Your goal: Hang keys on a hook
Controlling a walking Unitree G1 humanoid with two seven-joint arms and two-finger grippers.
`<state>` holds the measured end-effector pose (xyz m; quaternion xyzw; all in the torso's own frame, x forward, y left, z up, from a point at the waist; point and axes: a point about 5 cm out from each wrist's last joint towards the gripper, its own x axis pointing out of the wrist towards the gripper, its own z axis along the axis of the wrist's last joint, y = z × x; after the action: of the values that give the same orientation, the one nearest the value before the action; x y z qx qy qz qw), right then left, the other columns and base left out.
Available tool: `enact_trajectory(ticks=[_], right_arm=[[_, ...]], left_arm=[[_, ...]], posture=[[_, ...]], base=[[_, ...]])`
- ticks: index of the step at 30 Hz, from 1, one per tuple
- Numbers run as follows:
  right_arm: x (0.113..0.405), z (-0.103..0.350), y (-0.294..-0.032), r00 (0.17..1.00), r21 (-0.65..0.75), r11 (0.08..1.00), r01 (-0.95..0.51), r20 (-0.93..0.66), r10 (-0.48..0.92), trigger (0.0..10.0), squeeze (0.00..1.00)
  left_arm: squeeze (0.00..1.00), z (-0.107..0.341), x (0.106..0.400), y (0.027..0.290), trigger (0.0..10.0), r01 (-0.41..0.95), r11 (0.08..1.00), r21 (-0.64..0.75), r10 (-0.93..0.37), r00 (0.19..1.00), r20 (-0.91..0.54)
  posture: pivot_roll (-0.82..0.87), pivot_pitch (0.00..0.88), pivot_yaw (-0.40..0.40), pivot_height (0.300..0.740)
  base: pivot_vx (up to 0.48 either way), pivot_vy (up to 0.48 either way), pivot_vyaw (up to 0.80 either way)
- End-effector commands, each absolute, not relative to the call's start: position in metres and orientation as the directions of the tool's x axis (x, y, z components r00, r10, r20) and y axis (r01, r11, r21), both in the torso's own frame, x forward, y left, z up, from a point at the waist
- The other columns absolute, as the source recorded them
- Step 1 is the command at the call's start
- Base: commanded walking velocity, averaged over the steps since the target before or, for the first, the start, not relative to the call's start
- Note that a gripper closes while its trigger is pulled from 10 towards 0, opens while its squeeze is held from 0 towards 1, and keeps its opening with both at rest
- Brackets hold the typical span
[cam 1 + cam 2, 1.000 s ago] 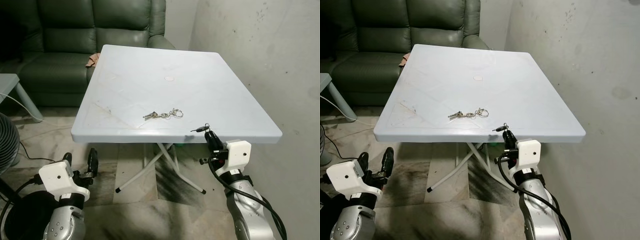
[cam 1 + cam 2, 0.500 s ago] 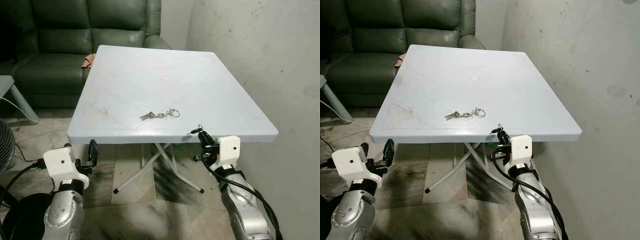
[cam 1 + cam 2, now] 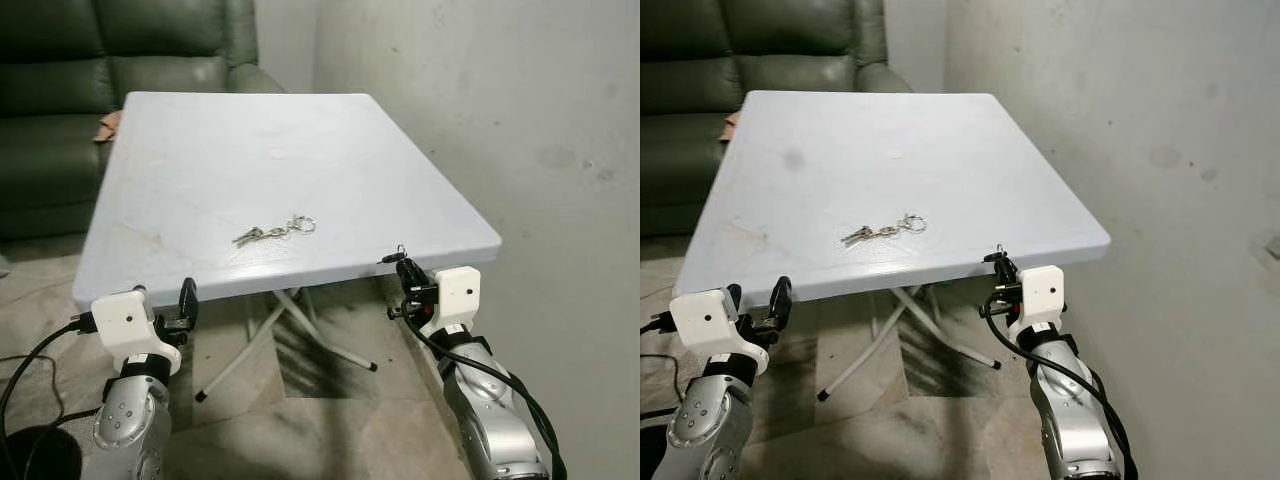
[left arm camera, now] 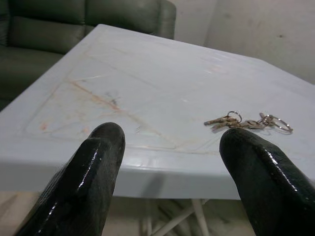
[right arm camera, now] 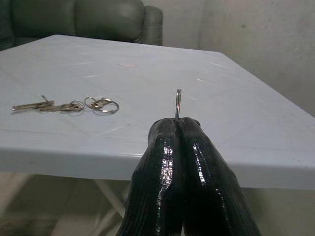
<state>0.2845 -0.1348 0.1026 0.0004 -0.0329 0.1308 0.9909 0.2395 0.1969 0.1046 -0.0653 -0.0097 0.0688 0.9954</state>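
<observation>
A bunch of keys (image 3: 272,231) on a chain of rings lies flat on the pale blue table (image 3: 250,150), near its front edge. My right gripper (image 3: 400,264) hovers at the table's front right corner, above the rim, shut on a small metal ring (image 5: 177,102) that sticks up from its tips. In the right wrist view the keys (image 5: 69,105) lie off to one side of that ring. My left gripper (image 3: 187,295) is open at the front left edge; nothing is between its two fingers (image 4: 106,142).
A dark green sofa (image 3: 60,90) stands behind the table, with a tan item (image 3: 108,126) on its seat. A stained plaster wall (image 3: 500,100) runs close along the right. White folding legs (image 3: 300,330) cross under the table. A black cable (image 3: 30,350) trails on the floor.
The whole view has swung right, so sofa and table sit further left in frame. My left arm has moved toward the table edge. The keys lie where they were.
</observation>
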Motion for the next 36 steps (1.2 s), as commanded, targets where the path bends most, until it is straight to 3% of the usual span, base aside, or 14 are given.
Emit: enact_trajectory(ticks=[1, 12, 28, 36], right_arm=[[0.2839, 0.104, -0.1367, 0.963, -0.021, 0.966, -0.259, 0.073, 0.26, 10.0, 0.0], [0.2835, 0.1029, -0.1348, 0.961, -0.02, 0.964, -0.267, 0.069, 0.268, 10.0, 0.0], [0.2832, 0.1016, -0.1324, 0.959, -0.021, 0.961, -0.276, 0.065, 0.277, 10.0, 0.0], [0.2826, 0.1024, -0.1325, 0.959, -0.029, 0.962, -0.27, 0.078, 0.271, 10.0, 0.0]], left_arm=[[0.0, 0.103, 0.2369, 0.1968, 10.0, -0.135, 0.982, -0.133, 0.137, 0.991, 0.005], [0.0, 0.102, 0.2365, 0.1968, 10.0, -0.137, 0.981, -0.136, 0.138, 0.99, -0.001], [0.0, 0.1008, 0.2368, 0.1951, 10.0, -0.139, 0.981, -0.133, 0.138, 0.99, -0.012], [0.0, 0.0978, 0.239, 0.1952, 10.0, -0.154, 0.981, -0.117, 0.149, 0.988, -0.05]], posture=[[-0.03, 0.0, -0.054, 0.74], [-0.02, 0.0, -0.058, 0.74], [-0.02, 0.0, -0.057, 0.74], [-0.02, 0.0, -0.055, 0.74]], base=[[0.0, 0.0, -0.79], [0.0, 0.0, -0.79], [0.0, 0.451, -0.79], [0.0, 0.0, -0.69]])
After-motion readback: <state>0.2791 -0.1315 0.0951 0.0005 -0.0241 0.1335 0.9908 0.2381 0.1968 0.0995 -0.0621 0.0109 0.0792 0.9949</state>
